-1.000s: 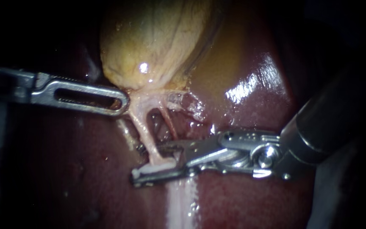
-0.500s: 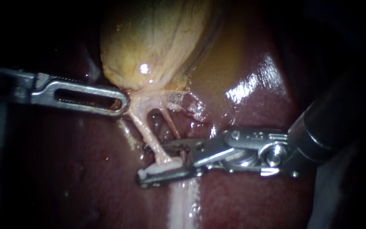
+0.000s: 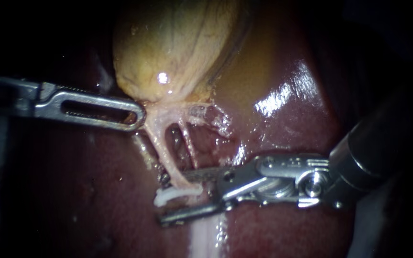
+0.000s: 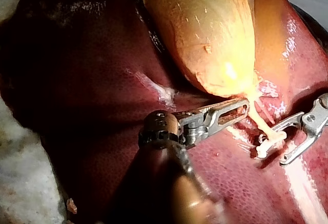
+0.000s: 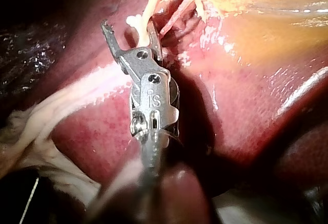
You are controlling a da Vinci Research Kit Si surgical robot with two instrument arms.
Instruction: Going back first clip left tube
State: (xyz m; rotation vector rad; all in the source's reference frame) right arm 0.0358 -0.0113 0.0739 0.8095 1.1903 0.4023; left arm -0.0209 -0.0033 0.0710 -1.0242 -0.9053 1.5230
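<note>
My right instrument (image 3: 174, 198) has its jaws spread, and the white clip (image 3: 166, 195) lies between them, seated across the lower end of the left tube (image 3: 166, 148). The lower jaw stands clear of the clip. From the jaw hinge the clip lies at 9 o'clock. The tube's long axis runs from 11 to 5 o'clock, across the jaws. The right tube (image 3: 189, 141) passes behind the upper jaw. I judge that the retreat should run straight toward 3 o'clock over bare liver (image 3: 283, 224), where room is open. My left instrument (image 3: 135, 113) is pinched on the gallbladder (image 3: 173, 48) neck, at 10 o'clock from the clip.
</note>
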